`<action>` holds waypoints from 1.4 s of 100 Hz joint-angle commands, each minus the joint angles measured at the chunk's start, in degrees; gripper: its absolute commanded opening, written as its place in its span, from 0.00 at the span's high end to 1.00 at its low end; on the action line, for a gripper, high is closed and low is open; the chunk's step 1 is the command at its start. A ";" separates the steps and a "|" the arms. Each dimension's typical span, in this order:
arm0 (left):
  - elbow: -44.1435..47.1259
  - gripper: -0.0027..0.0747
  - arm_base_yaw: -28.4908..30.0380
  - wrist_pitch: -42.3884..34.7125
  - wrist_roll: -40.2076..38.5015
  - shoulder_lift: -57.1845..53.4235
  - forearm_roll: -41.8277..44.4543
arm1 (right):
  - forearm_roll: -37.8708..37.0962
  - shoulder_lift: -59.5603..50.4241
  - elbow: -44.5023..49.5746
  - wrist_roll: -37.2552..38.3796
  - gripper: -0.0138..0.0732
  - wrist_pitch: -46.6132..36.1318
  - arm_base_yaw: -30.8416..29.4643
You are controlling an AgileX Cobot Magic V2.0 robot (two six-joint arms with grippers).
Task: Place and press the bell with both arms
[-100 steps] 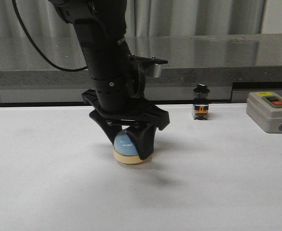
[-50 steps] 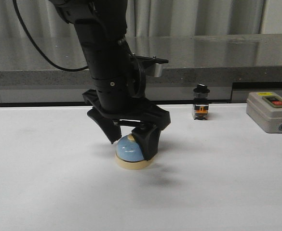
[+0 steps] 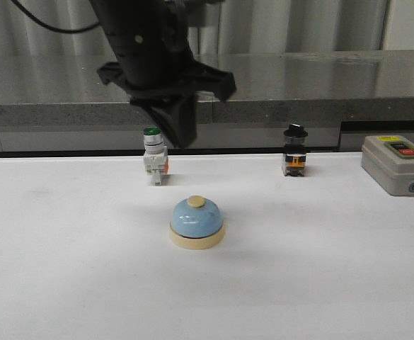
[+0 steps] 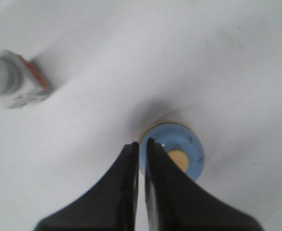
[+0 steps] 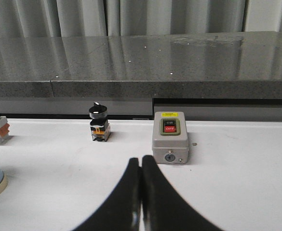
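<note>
Left hand [image 3: 180, 131]: we see it raised well above the counter, apart from the bell; in its wrist view [image 4: 141, 147] the two fingers lie together with only a thin slit between them, holding nothing.
Green switch [image 3: 154, 164]: we see it upright near the counter's far edge, behind and left of the bell, well apart from it.
Bell [image 3: 197, 222]: it sits free on the white counter [image 3: 65, 269], around the middle of the front view, slightly left of centre. We see it upright, base flat on the counter, its axis vertical and the cream button [image 3: 196, 202] pointing straight up. In the left wrist view [image 4: 177, 153] it lies just beyond the fingertips, untouched.
Black switch [image 3: 294, 160]: upright at the far edge, right of the bell.
Grey box [image 3: 398, 164]: at the far right, red and green buttons on top.
Right hand [image 5: 141, 166]: we see it only in its own wrist view, fingers pressed together, empty, above bare counter, the grey box ahead of it.
</note>
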 commanded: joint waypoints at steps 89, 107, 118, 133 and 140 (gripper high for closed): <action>33.56 0.99 35.31 -11.00 -0.74 -50.80 -0.93 | -0.39 -1.09 -0.81 -0.25 0.91 -5.09 -0.21; 40.70 0.99 35.31 -14.84 -0.74 -62.10 -5.72 | -0.39 -1.09 -0.81 -0.25 0.91 -5.09 -0.21; 44.90 0.99 35.31 -16.80 -0.74 -69.10 -6.21 | -0.39 -1.09 -0.81 -0.25 0.91 -5.09 -0.21; 50.75 0.99 35.31 -19.57 -0.74 -78.37 -6.29 | -0.39 -1.09 -0.81 -0.25 0.91 -5.09 -0.21; 53.15 0.99 35.31 -20.35 -0.64 -82.17 -6.18 | -0.39 -1.09 -0.81 -0.25 0.91 -5.09 -0.21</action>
